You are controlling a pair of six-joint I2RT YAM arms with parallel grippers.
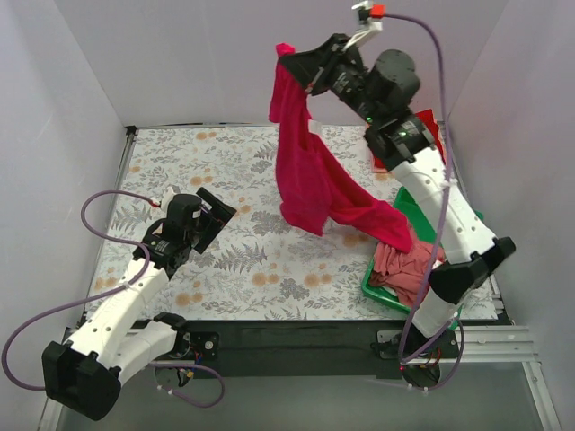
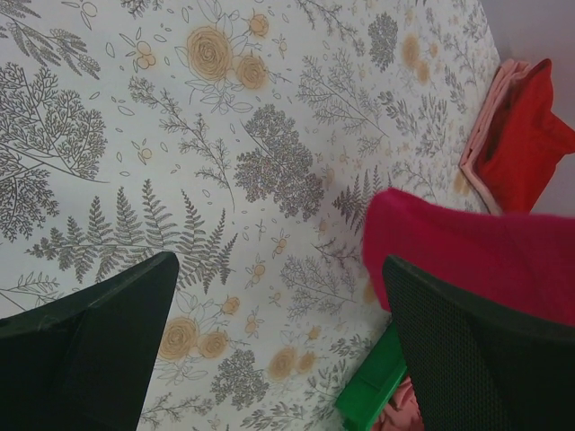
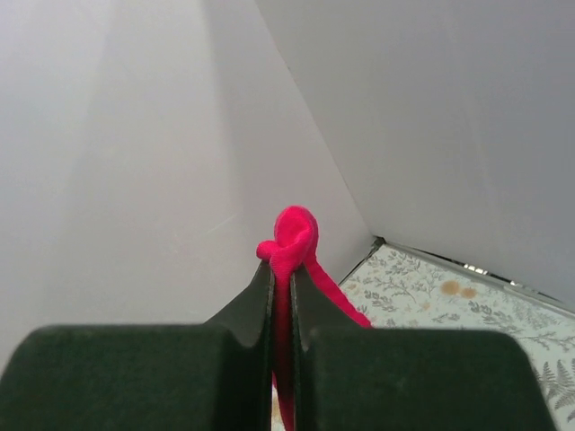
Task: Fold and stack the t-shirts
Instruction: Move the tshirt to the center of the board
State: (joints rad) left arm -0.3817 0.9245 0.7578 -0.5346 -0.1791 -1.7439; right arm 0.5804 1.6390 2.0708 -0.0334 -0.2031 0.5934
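Observation:
My right gripper point(image 1: 289, 61) is raised high at the back and shut on the magenta-crimson t-shirt point(image 1: 310, 171), which hangs down with its tail trailing into the green tray point(image 1: 404, 208). The pinched cloth point(image 3: 289, 247) bulges above the closed fingers in the right wrist view. A dusty-pink t-shirt point(image 1: 406, 267) lies crumpled in the tray. A folded brighter red t-shirt point(image 2: 523, 144) lies on a pale pink one point(image 2: 490, 135) at the back right. My left gripper point(image 1: 218, 218) is open and empty over the left of the table, its fingers point(image 2: 90, 350) wide apart.
The table has a floral cloth point(image 1: 225, 162). White walls close in the left, back and right sides. The green tray's corner point(image 2: 377, 382) shows by the left gripper's right finger.

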